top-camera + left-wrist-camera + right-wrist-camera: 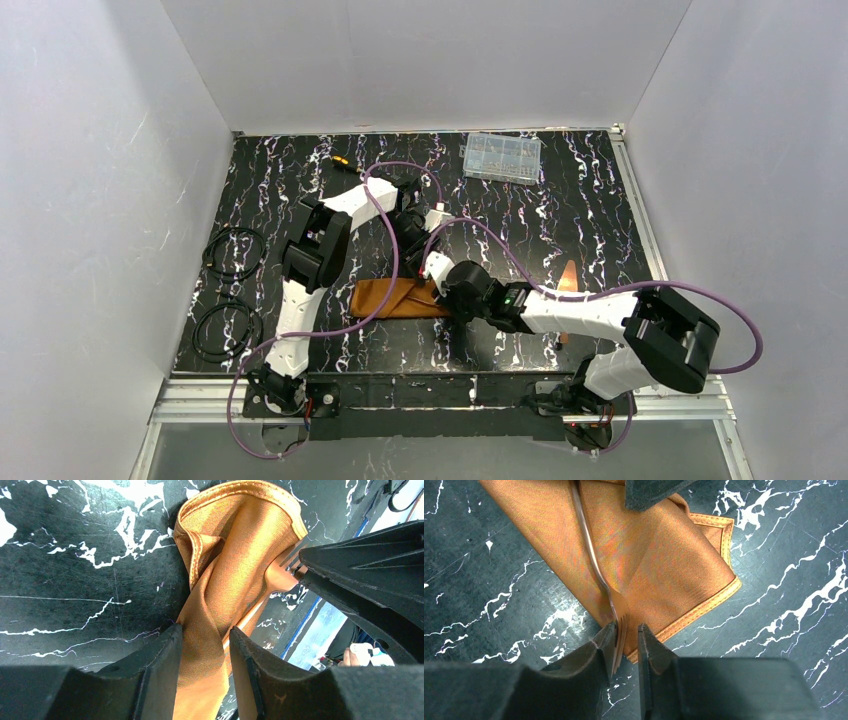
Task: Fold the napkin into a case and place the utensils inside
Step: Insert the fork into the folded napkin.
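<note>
- My right gripper [625, 635] is nearest. It is clenched on the fork [591, 555] by the tines, and the handle runs away from me across the napkin [664, 555].
- The napkin is already folded to a narrow strip. It lies on the table [600, 210] close to the near edge, about midway along it.
- Just beyond, my left gripper [202, 635] is clamped on a bunched-up layer of that cloth, which lifts it off the table. I take that as holding the pouch mouth open.
- I judge the step to be feeding the fork in. I'd keep the left grip steady and high so the mouth doesn't sag.
- I'd push with the right along the strip's length, handle low and under the raised layer, not on top of it. From here I cannot tell which side of the layer the handle is on.
- I'd let go only once most of the handle is covered, or the fork may slide back out.
- Another copper piece [568, 277] waits near the right edge.
</note>
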Tool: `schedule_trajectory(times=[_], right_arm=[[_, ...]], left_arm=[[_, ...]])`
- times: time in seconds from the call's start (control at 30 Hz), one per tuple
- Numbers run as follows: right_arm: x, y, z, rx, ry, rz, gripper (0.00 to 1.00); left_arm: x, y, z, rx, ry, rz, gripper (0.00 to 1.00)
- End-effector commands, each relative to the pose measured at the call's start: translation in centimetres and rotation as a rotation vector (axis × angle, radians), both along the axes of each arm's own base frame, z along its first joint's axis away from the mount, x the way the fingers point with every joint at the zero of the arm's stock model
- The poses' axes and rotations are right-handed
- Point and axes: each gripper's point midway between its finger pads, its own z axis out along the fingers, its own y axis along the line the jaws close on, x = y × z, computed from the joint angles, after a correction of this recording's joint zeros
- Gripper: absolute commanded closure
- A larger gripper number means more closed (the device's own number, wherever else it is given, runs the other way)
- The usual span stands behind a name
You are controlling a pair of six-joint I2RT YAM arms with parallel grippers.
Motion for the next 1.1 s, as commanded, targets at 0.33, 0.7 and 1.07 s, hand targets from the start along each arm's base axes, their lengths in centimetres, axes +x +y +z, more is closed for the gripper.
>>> schedule_trajectory(times=[0.33, 0.7, 1.07], right_arm=[[1.8, 0.8, 3.1, 0.061, -0.100, -0.049, 0.83], [1.7, 1.5, 1.6, 0.042, -0.064, -0.030, 0.83], [1.0, 0.3, 1.1, 0.064, -0.012, -0.066, 0.82]], left_arm=[[-0.6, -0.2, 1.4, -0.020, 0.013, -0.010, 0.62], [-0.9, 0.0, 1.4, -0.018, 0.018, -0.013, 0.62], [-1.1, 0.1, 1.1, -0.012, 0.026, -0.014, 0.62]])
